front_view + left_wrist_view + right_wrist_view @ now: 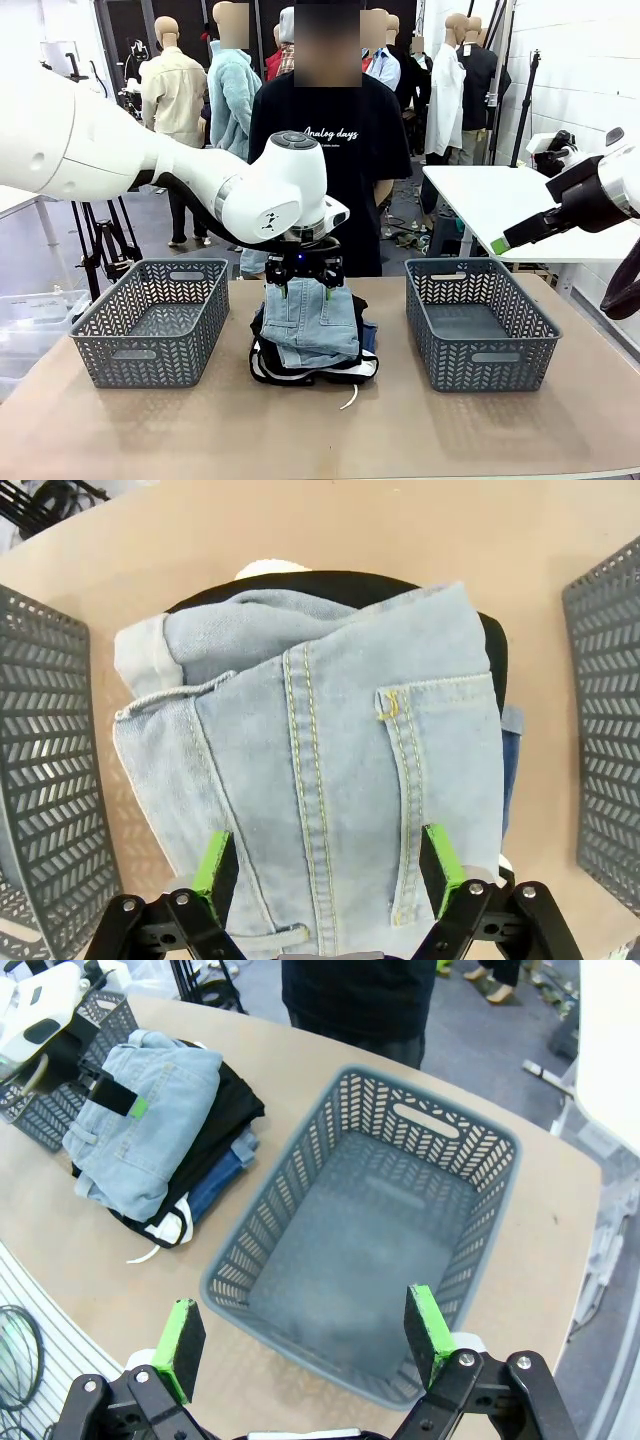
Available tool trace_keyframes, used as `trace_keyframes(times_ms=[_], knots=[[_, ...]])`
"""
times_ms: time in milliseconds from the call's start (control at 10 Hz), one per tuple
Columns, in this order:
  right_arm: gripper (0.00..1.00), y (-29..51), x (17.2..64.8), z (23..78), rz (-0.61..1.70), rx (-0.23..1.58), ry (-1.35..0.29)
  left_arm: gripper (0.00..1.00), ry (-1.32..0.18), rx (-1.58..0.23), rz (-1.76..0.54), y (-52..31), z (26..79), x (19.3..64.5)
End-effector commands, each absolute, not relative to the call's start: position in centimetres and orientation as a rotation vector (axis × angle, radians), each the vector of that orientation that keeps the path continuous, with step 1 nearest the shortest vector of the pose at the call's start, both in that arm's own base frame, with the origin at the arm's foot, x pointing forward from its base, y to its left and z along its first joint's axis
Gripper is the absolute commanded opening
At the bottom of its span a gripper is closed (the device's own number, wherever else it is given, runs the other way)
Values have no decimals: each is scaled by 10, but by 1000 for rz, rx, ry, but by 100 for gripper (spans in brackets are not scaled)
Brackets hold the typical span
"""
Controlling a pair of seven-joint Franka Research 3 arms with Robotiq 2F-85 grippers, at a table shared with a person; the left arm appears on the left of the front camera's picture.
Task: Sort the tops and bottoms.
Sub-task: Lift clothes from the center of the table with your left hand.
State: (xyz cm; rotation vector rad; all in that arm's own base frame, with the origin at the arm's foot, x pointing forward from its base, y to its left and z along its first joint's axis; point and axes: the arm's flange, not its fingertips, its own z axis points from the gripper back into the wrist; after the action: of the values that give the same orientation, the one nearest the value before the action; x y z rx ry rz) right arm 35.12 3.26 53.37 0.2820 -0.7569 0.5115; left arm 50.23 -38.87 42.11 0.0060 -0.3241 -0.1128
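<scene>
1. While my left claw (305,288) hangs over the folded pile at mid-table, jaws apart and straddling the light-blue denim piece (320,740) on top, the tops lie buried. The black top (225,1100) is under the denim, and the white top with black trim (170,1232) is at the bottom, against the table (400,430).
2. If I bite too deep, my pads could pass the light denim and catch the darker denim piece (368,335) or the black top beneath. Tops and bottoms would then rise as one bundle and land in the same basket.
3. The light denim is folded over itself with a rolled cuff showing. If I pinch only its upper layer, I judge it may fall open on the lift, drag across the stack and pull the pile apart.
4. A loose white strip (350,397) trails from the pile's base onto the table. It looks likely to snag or be tugged along if the stack shifts.
5. My right claw (300,1345), jaws wide and gripping nothing, hovers above the right grey basket (250,1260). The left grey basket (150,355) sits on the pile's other side. Neither holds a garment and nothing marks which takes bottoms, so a wrong first drop would spoil the sort.
6. A person (320,130) stands just behind the pile, so a wide swing could come close to them.
</scene>
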Motion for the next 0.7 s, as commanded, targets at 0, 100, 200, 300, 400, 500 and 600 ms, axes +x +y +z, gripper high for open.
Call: trace_keyframes(times_ms=[0, 100, 200, 300, 400, 500, 600], knots=[[100, 32, 353, 532, 510, 301, -758, 94, -325, -51, -85, -391, 419, 507], [100, 32, 353, 532, 510, 301, -758, 78, -322, -60, -95, -390, 418, 507], [100, 32, 353, 532, 510, 301, -758, 60, -320, -66, -95, -390, 418, 509], [100, 32, 353, 532, 510, 301, -758, 42, -310, -63, -94, -390, 415, 511], [100, 32, 353, 532, 510, 301, -758, 25, -286, -49, -91, -391, 411, 512], [100, 32, 353, 532, 510, 301, -758, 7, -280, -41, -86, -391, 411, 513], [100, 32, 353, 532, 510, 301, -758, 0, -295, -33, -79, -390, 410, 512]])
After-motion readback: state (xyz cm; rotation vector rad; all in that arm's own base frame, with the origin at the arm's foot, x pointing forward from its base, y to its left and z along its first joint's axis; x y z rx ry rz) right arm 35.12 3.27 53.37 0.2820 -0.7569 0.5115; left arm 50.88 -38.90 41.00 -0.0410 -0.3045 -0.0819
